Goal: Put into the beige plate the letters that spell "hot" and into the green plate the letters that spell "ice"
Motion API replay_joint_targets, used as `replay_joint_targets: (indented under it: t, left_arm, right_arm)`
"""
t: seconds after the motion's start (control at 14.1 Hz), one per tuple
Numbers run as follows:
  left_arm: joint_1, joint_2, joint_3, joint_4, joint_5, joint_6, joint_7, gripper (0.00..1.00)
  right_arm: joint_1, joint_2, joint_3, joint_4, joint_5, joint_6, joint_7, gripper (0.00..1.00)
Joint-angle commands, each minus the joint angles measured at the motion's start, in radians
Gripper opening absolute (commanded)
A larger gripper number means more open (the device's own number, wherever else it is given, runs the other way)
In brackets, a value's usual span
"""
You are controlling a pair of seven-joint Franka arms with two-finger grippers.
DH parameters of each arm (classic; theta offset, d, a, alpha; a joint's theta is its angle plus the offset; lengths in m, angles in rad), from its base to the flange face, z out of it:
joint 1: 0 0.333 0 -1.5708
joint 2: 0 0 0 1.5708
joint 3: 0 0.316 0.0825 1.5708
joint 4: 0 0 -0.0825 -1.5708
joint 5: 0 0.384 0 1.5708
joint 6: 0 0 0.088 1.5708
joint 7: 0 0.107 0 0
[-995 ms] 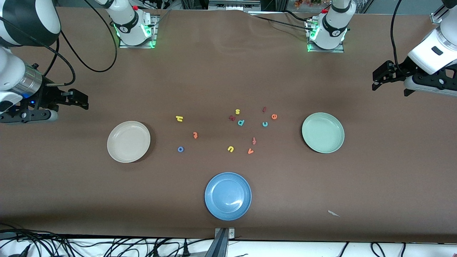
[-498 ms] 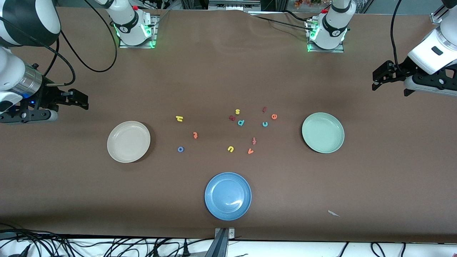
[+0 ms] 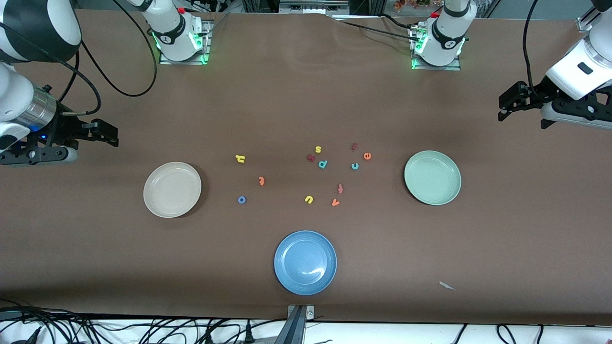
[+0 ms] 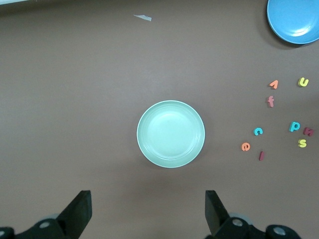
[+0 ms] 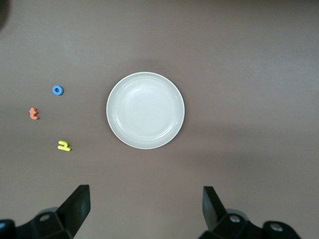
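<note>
Round glossy beige plate (image 3: 172, 189), mint green plate (image 3: 432, 177), small foam letters (image 3: 322, 164) between, left claw (image 4: 147, 214) wide, right claw (image 5: 146, 211) wide

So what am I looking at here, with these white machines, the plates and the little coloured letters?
Two robot arms stand at a brown table. One camera looks down from across the table; two more ride on the arms' wrists. The left gripper hangs open above the table by the green plate, the right gripper open by the beige plate. Neither holds anything. Between the plates lie small foam letters: h, o, t, and i, c, e, plus spares. A blue plate sits nearest the front camera.
</note>
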Motion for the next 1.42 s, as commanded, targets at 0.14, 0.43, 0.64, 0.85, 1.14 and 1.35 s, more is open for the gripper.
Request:
replay_joint_targets:
  t: [0.14,0.43,0.64,0.85,1.14,1.35]
  left_arm:
    - [0.004,0.011,-0.015,0.041,0.006,-0.016,0.017,1.0]
    - [-0.005,0.015,-0.016,0.058,0.006,-0.021,0.012,1.0]
    - [0.007,0.022,-0.012,0.06,0.005,-0.021,0.019,1.0]
    - [0.009,0.022,-0.01,0.06,0.005,-0.023,0.017,1.0]
    - [0.009,0.024,-0.007,0.06,0.005,-0.023,0.012,1.0]
    - [0.007,0.024,-0.012,0.06,0.018,-0.023,0.012,1.0]
  right_arm:
    - [-0.003,0.004,0.002,0.009,0.001,0.005,0.001,1.0]
    - [-0.003,0.006,0.002,0.009,0.001,0.005,0.001,1.0]
    - [-0.003,0.006,0.002,0.009,0.001,0.007,0.001,1.0]
    - [-0.003,0.006,0.002,0.009,0.001,0.007,0.001,1.0]
    - [-0.001,0.009,0.002,0.009,0.001,0.005,0.001,1.0]
    - [0.003,0.012,0.004,0.009,-0.001,0.005,0.001,1.0]
